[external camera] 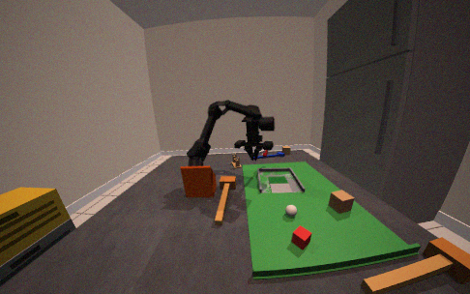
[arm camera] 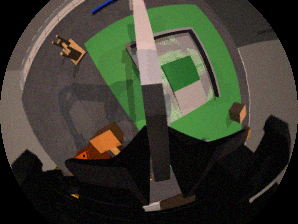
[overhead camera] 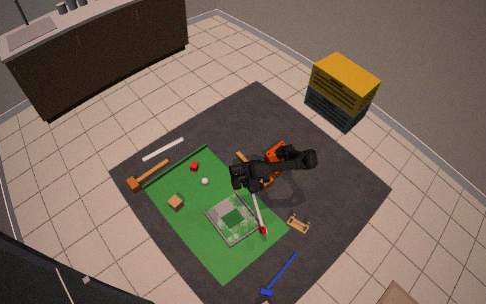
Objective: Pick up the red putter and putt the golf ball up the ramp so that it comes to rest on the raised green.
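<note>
The red putter has a white shaft, a dark grip and a red head. My gripper is shut on its dark grip, and the shaft slants away with the head past the ramp's railed side, over the green mat. The head seems raised off the mat; its exact height is unclear. The white golf ball lies on the mat before the pale ramp. The raised green is empty, with grey rails around it.
A red cube and a wooden block stand near the ball. A wooden mallet lies by the arm base, another beyond the mat. A wooden stand and a blue club lie beside the mat.
</note>
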`<move>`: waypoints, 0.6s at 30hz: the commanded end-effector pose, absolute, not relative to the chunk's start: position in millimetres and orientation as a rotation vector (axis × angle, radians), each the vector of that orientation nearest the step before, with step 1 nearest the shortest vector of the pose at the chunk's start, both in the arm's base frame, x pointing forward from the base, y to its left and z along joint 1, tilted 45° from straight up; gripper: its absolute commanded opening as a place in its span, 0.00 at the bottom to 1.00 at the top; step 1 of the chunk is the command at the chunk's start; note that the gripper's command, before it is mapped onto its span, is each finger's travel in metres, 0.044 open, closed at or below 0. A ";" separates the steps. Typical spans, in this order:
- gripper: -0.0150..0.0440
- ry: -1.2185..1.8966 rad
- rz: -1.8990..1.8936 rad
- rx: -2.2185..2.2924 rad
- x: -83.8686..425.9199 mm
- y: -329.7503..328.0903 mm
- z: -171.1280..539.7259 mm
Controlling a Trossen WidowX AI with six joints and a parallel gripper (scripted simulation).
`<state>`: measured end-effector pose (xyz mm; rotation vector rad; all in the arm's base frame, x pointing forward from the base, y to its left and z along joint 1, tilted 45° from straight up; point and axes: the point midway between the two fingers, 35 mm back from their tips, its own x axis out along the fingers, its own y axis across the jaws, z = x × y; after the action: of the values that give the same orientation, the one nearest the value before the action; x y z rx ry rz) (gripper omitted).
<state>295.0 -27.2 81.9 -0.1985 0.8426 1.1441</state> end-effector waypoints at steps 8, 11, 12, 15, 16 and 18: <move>0.25 1.040 0.954 0.018 292.0 -94.7 33.7; 0.25 1.089 0.904 0.080 286.8 -111.7 20.0; 0.25 1.104 0.887 0.101 284.8 -117.2 15.4; 0.25 1.150 0.837 0.165 277.7 -133.3 1.4; 0.25 1.165 0.820 0.187 275.0 -138.5 -3.3; 0.25 1.193 0.787 0.230 269.3 -148.6 -12.8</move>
<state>275.4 -130.2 2.0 0.1673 1.1528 0.8444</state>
